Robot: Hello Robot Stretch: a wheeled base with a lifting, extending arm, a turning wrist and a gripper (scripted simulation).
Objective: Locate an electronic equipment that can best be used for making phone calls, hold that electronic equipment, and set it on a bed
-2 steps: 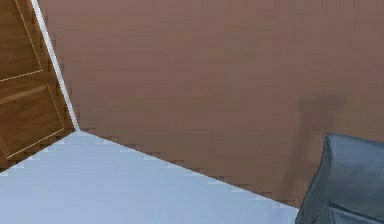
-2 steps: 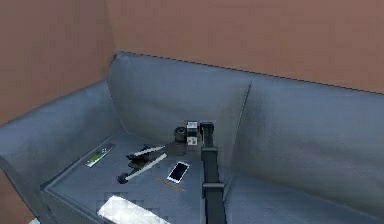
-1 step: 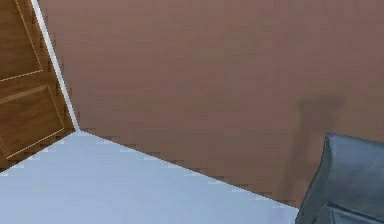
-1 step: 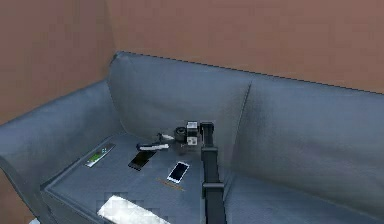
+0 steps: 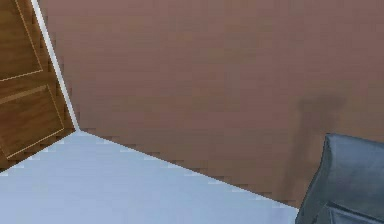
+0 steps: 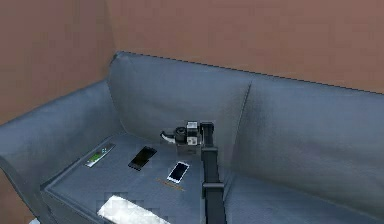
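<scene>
1. Arm side view: a blue-grey fabric sofa (image 6: 300,130) with a tall backrest and a rounded armrest at its left end stands against a reddish-brown wall (image 6: 250,30).
2. Four flat things lie on the sofa's left seat cushion, none touching another.
3. A flat black rectangular phone (image 6: 143,157) lies about the middle of that cushion, slightly slanted, its long side running from front to back.
4. A flat rectangular phone with a dark screen and a white rim (image 6: 178,172) lies just beside the black one, toward the cushion's right edge and a little nearer its front edge.
5. A slim grey remote-like bar with a green patch (image 6: 98,155) lies near the cushion's left edge, next to the armrest.
6. A white speckled flat sheet (image 6: 125,208) lies at the cushion's front edge, toward its front left corner.
7. The dark square arm bar (image 6: 212,185) rises from the picture's bottom edge over the cushion's right part and passes just beside the white-rimmed phone.
8. At the bar's far end the dark two-finger gripper (image 6: 168,132) sits near the cushion's back edge, beyond both phones, with the foot of the backrest behind it. How its fingers stand cannot be told, nor whether it holds anything.
9. Forward view: a reddish-brown wall meets a pale grey-blue floor (image 5: 110,185). A brown panelled wooden door (image 5: 25,85) in a white frame stands at the left, and a blue-grey padded piece of furniture (image 5: 355,185) fills the bottom right corner.
</scene>
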